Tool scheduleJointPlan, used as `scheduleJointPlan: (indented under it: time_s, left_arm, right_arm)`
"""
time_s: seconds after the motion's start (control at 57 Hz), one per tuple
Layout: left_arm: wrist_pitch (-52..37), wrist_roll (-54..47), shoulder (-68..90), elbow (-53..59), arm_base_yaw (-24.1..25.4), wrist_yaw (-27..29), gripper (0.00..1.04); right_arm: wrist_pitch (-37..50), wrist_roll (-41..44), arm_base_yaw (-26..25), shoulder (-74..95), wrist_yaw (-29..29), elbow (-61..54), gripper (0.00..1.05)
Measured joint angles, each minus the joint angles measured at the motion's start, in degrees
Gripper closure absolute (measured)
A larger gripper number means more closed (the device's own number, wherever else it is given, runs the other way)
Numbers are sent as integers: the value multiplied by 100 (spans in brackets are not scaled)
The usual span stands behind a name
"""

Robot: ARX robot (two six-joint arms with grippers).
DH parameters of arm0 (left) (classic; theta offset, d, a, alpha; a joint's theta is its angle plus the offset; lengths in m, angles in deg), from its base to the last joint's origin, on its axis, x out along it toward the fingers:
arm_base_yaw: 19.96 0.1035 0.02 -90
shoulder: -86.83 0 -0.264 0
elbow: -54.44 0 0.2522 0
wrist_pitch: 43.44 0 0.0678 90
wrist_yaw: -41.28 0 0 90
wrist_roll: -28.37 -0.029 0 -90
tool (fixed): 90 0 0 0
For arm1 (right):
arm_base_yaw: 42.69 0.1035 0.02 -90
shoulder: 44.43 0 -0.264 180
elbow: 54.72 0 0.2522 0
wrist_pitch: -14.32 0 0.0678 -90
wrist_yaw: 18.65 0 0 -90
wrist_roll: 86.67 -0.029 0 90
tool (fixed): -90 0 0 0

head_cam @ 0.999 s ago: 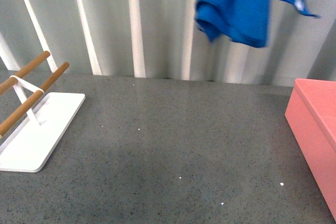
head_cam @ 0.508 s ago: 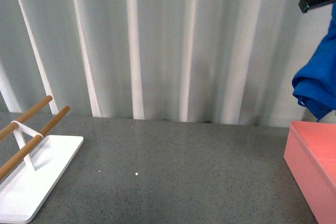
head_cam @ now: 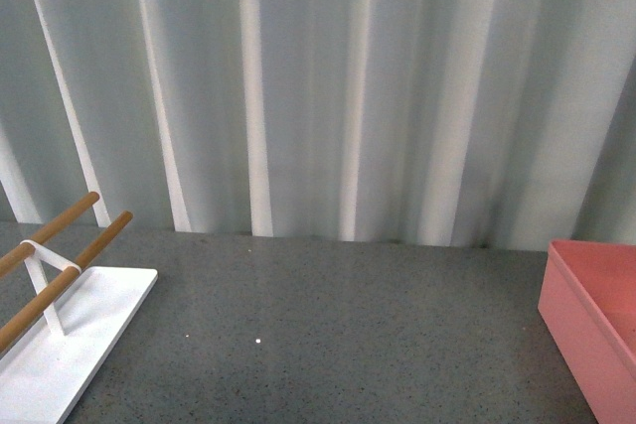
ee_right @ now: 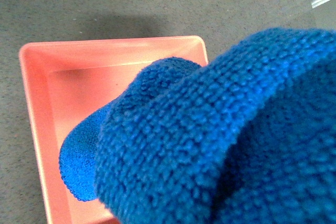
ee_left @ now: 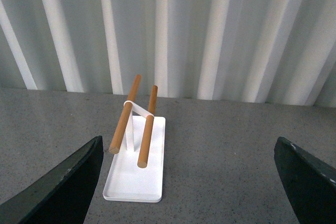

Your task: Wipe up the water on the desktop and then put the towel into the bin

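Blue towel [ee_right: 210,129] hides right fingers, hanging over bin [ee_right: 34,103].

Front view across the tabletop [head_cam: 348,335], left wrist sharing its rack [ee_left: 135,179], right wrist close above the bin [ee_right: 32,108]

The scene is backed by a pale curtain, folded vertically, its raised ridges lit brighter than the grooves. Its foot is met by the dark grey speckled counter [head_cam: 348,325], where a thin shadow is seen
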State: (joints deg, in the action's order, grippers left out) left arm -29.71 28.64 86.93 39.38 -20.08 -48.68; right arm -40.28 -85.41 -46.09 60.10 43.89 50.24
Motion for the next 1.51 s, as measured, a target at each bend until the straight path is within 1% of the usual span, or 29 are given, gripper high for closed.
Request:
scheduleJointPlan:
  time_s: [0.175,0.298,0.368,0.526,0.543,0.561,0.736,0.859,0.912,0.982,1.367,1.385,1.42,1.455,1.473,1.49,1.508]
  left_arm:
    - [0,0,-2,0,0,0,7]
    - [0,0,-2,0,0,-2,7]
    - [0,0,-2,0,0,-2,7]
    - [0,0,-2,0,0,-2,7]
    - [0,0,-2,0,0,-2,7]
    - [0,0,-2,0,0,-2,7]
    - [0,0,-2,0,0,0,7]
    - [0,0,-2,0,0,0,7]
    - [0,0,-2,0,0,0,7]
    - [0,0,-2,0,0,-2,7]
    - [0,0,-2,0,0,-2,7]
    - [0,0,-2,0,0,-2,7]
    - [0,0,-2,0,0,-2,7]
    - [0,-2,-2,0,0,-2,7]
    - [0,0,-2,0,0,0,7]
    - [0,0,-2,0,0,17,7]
    - [0,0,-2,0,0,17,7]
  right_arm:
    - [389,103,-313,160,170,-376,99]
    - [468,90,-396,190,278,-715,99]
    - [468,81,-413,210,326,-800,87]
    - [470,81,-417,212,334,-807,64]
    - [470,81,-417,212,337,-807,60]
    - [470,81,-417,212,337,-807,58]
    - [470,81,-417,212,337,-807,32]
    - [470,81,-417,212,334,-807,11]
    - [470,63,-417,212,334,-807,5]
    - [470,61,-417,212,334,-807,7]
    - [472,61,-417,212,334,-807,7]
    - [560,52,-428,208,435,-839,7]
    - [1366,22,-492,81,964,-1211,11]
    - [2647,-24,-538,-151,1976,-1880,18]
    - [2946,-31,-549,-208,2208,-2055,20]
    - [3591,-33,-557,-334,2621,-2461,24]
    - [4218,-46,-557,-457,2909,-2852,27]
